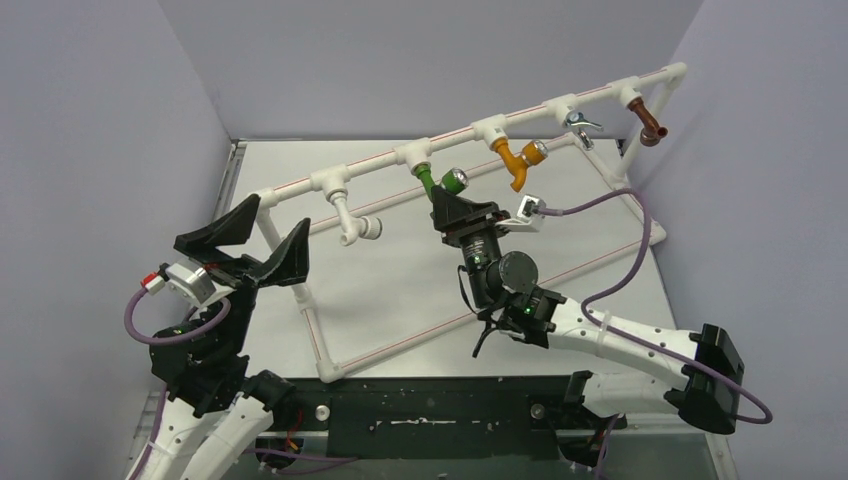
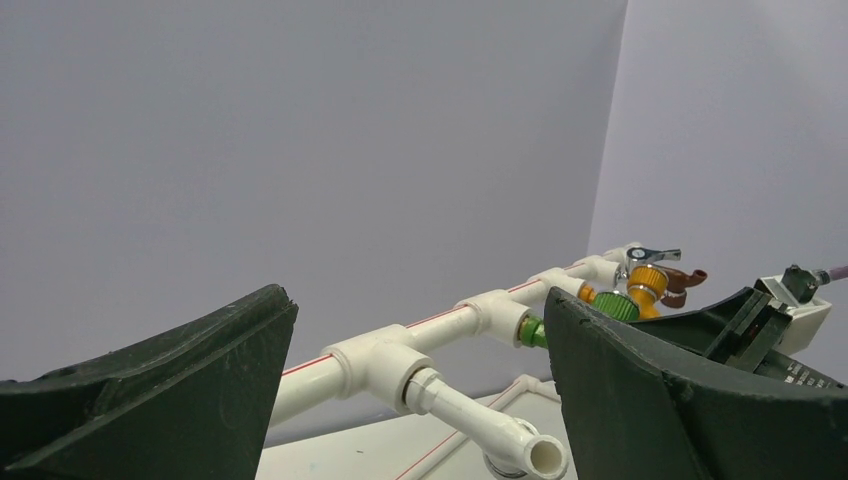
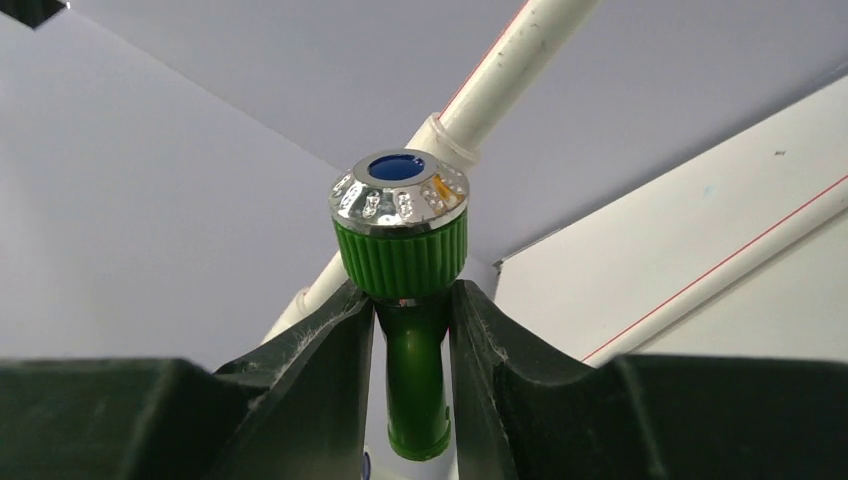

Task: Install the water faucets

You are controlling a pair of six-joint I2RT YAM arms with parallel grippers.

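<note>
Green faucet (image 3: 400, 250) is pinched by your right claw (image 3: 412, 305), its inlet end pointing into the pipe frame (image 1: 414, 154) tee just beyond; your left claw (image 1: 262, 243) is spread wide, empty, well apart leftward.

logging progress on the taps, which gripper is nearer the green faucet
Right. The right gripper grips the green faucet by its neck; the left gripper sits open, well off to its left, touching nothing.

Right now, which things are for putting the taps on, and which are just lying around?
For the job: green faucet, gripped by the right gripper; orange faucet; silver faucet; brown faucet; white faucet; pipe frame holding them.
Just around: table; purple cable.
</note>
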